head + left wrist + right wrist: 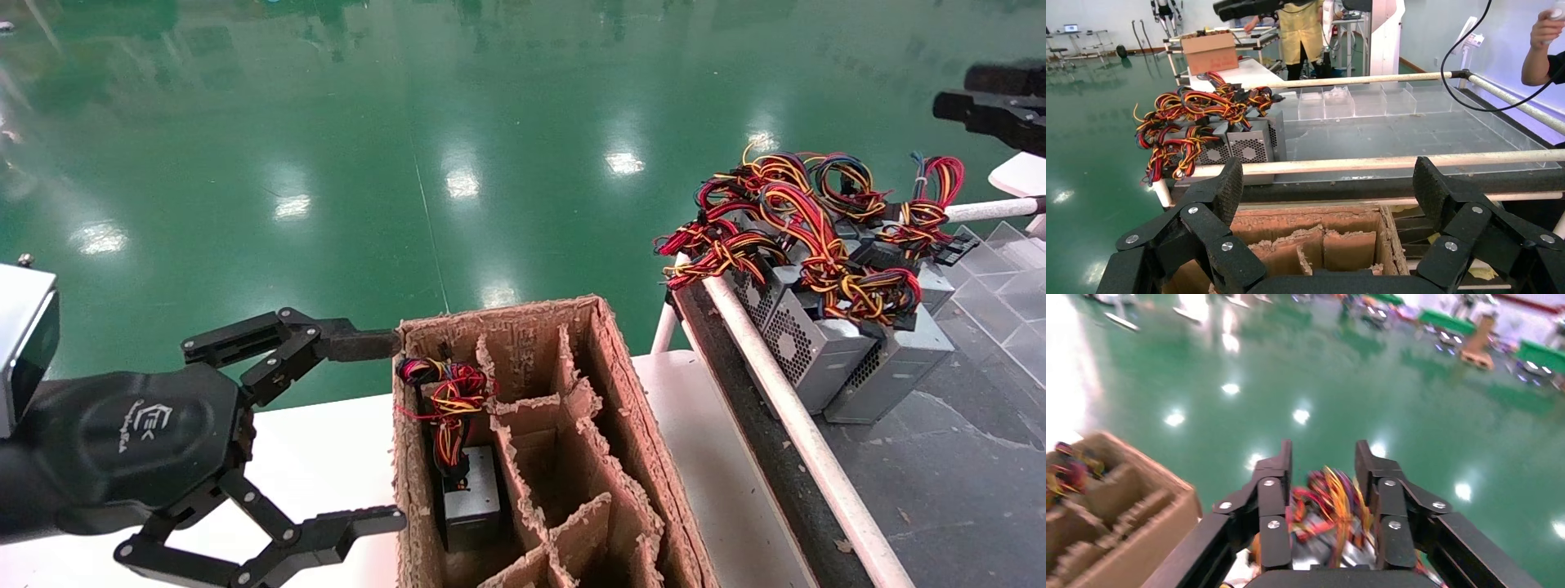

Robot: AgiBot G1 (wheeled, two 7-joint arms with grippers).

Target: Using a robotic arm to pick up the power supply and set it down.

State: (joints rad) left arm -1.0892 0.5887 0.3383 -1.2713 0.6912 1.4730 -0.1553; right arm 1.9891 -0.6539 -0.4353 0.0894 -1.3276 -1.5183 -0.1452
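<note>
Several grey power supplies (817, 347) with red, yellow and black wires lie bunched on the dark bench at the right; the left wrist view shows them too (1248, 144). Another power supply (472, 494) stands in a near-left cell of the divided cardboard box (637, 425), its wires spilling over the top. My left gripper (398, 430) is open wide at the box's left wall, with nothing between its fingers (1226, 190). My right gripper (952, 91) hangs high at the far right, above the pile and open. In the right wrist view (1322, 459) the blurred wires lie below its gap.
A white pipe rail (784, 400) runs along the bench edge between box and pile. The box stands on a white table (327, 441). Clear plastic dividers (1013, 278) sit to the right of the pile. A person (1303, 30) and another carton (1208, 52) stand beyond the bench. Green floor lies ahead.
</note>
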